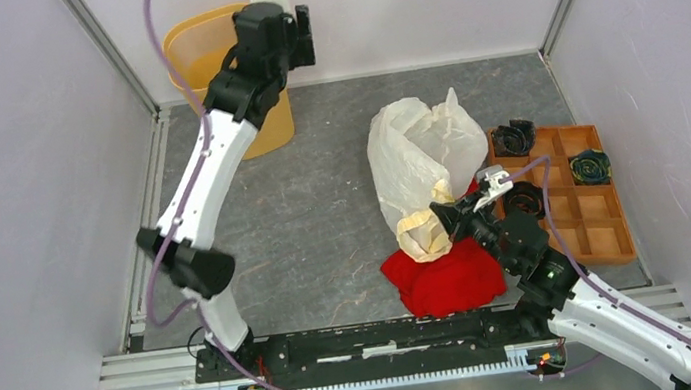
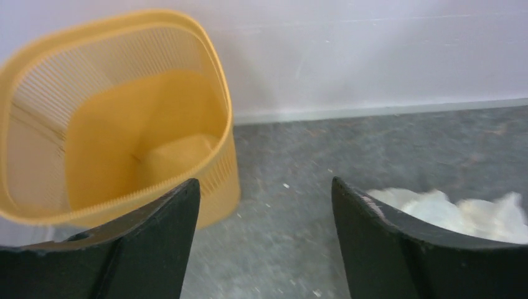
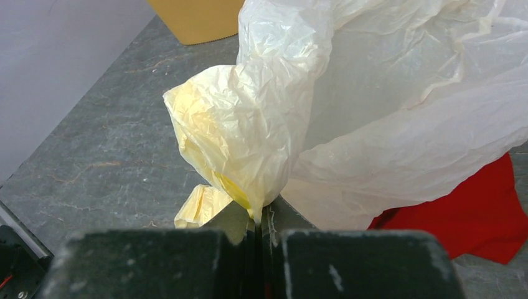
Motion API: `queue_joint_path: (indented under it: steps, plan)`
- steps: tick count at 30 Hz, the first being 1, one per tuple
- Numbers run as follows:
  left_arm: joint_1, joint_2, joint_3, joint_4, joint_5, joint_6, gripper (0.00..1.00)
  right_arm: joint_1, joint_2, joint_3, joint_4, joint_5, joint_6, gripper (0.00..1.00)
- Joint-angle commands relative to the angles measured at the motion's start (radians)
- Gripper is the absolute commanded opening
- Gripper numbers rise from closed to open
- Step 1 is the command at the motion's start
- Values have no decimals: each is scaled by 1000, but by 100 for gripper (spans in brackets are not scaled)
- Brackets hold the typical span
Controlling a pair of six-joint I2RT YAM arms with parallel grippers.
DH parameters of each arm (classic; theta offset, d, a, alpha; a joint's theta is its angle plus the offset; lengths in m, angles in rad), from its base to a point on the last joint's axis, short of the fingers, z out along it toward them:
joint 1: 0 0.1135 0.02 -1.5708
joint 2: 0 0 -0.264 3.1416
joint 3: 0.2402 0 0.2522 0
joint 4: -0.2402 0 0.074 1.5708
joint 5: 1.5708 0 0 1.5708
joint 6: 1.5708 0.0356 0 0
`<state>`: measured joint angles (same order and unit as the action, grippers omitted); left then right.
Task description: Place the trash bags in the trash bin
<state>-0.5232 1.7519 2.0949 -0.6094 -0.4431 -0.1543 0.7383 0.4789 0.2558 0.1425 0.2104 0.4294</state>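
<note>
Right fingers point(image 3: 252, 227) pinched shut on trash bag point(image 3: 386, 124) fold, left fingers point(image 1: 295, 35) wide and empty beside trash bin point(image 1: 189, 29): lift high, clear red cloth point(image 3: 473, 205) first.

Thin crinkled translucent film: trash bag point(image 3: 398, 124); matt plastic: trash bin point(image 2: 155, 50) (mesh-ribbed wall).

In the left wrist view the trash bin point(image 2: 118, 124) runs off the picture's left edge, its base hidden behind one finger point(image 2: 146, 249) of the left gripper point(image 2: 264, 187); beyond the other finger a blurred scrap of the trash bag point(image 2: 461, 215) is cut by the right edge. In the right wrist view the film vanishes between the right gripper's point(image 3: 260, 215) closed fingers, and the red cloth point(image 3: 473, 212) past them lies largely under the bag.
</note>
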Motion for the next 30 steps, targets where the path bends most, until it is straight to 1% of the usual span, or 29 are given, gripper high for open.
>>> queue_joint_path:
  steps: [1,2,5,8,10,12,17,20,21,22,24,27,29,30]
  plan:
    - [16,173,221,-53,-105,222,78,-1,-18,41,-31,-2,-32,0]
    - [20,202,254,-54,-119,239,75,0,-21,45,-36,-1,-34,0]
    - [39,262,298,-37,-143,268,72,-1,-29,61,-55,4,-49,1]
    - [73,305,307,-34,-115,256,74,-1,-38,75,-78,17,-69,0]
    - [94,330,313,-60,-100,236,77,-1,-43,83,-88,30,-76,0]
    - [110,342,304,-87,-61,212,77,-1,-47,95,-98,35,-79,0]
    - [135,340,248,-103,23,181,63,-1,-57,128,-124,18,-66,0]
    - [137,340,235,-102,29,181,61,-2,-64,147,-134,9,-65,1]
    - [138,343,233,-101,31,184,58,-1,-66,152,-138,8,-67,1]
    - [138,347,233,-102,33,187,53,-2,-66,157,-139,10,-71,1]
    - [137,348,232,-104,36,191,48,-1,-68,165,-140,19,-72,1]
    - [137,328,211,-103,58,196,44,-1,-67,175,-140,36,-60,1]
    - [137,307,189,-104,60,202,34,-1,-68,180,-140,37,-46,1]
    - [138,295,175,-103,57,203,25,-1,-68,182,-139,36,-42,1]
